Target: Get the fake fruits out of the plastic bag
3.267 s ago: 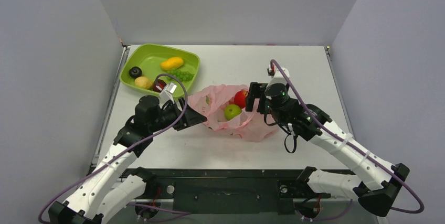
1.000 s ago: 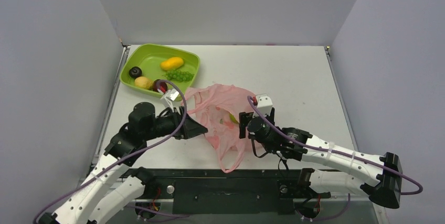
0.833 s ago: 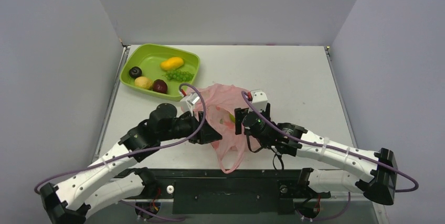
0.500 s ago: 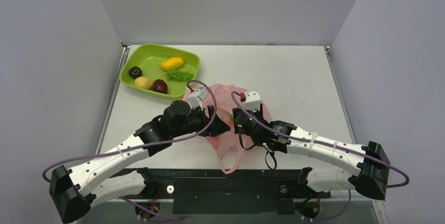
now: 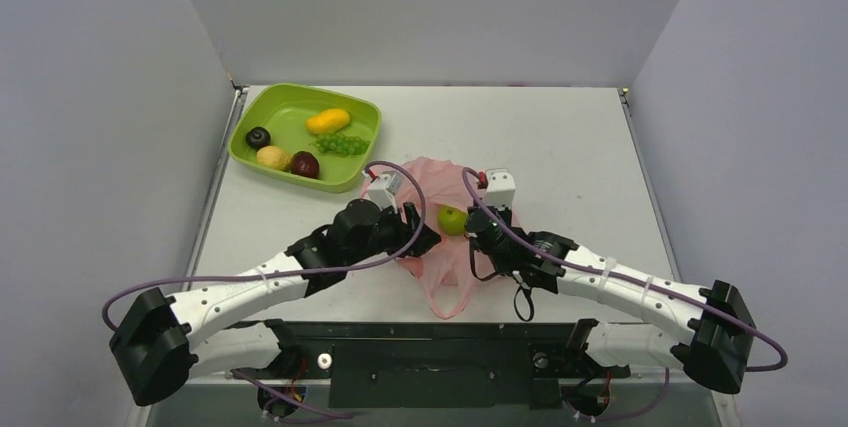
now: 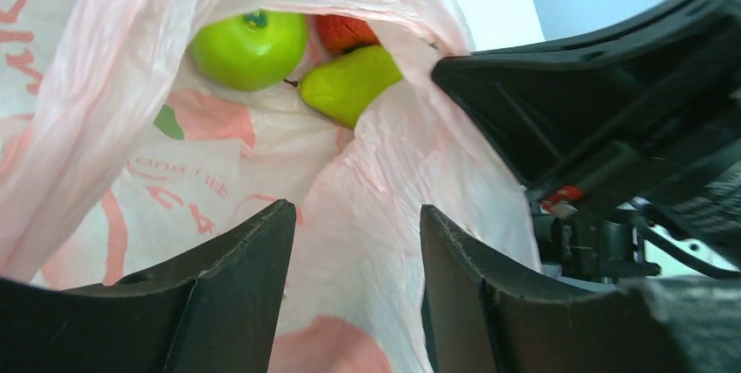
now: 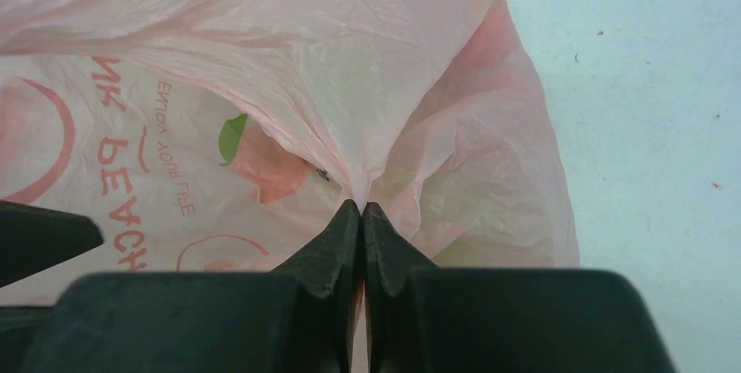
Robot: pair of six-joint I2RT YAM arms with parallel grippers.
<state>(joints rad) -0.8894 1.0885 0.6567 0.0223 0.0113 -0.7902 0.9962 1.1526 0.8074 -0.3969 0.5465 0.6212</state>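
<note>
The pink plastic bag (image 5: 445, 272) lies crumpled at the table's middle, its mouth held open. A green apple (image 5: 452, 219) shows in that mouth. In the left wrist view the green apple (image 6: 249, 48), a second green fruit (image 6: 349, 85) and a red fruit (image 6: 345, 32) lie inside the bag (image 6: 131, 181). My left gripper (image 6: 358, 216) is open at the bag's mouth, with loose film lying between its fingers. My right gripper (image 7: 362, 207) is shut on a pinch of the bag's film (image 7: 288, 58), on the bag's right side (image 5: 472, 232). A plum (image 5: 258, 137), lemon (image 5: 272, 157) and dark red apple (image 5: 304, 164) rest in the tray.
The lime-green tray (image 5: 290, 112) stands at the back left and also holds a mango (image 5: 328, 121) and grapes (image 5: 342, 144). The right arm's black body (image 6: 612, 93) is close beside my left gripper. Grey walls enclose the table (image 5: 560, 137) on three sides.
My right gripper has closed on the bag's film. The left arm has reached right to the bag's mouth. The bag has opened enough to show the green apple from above.
</note>
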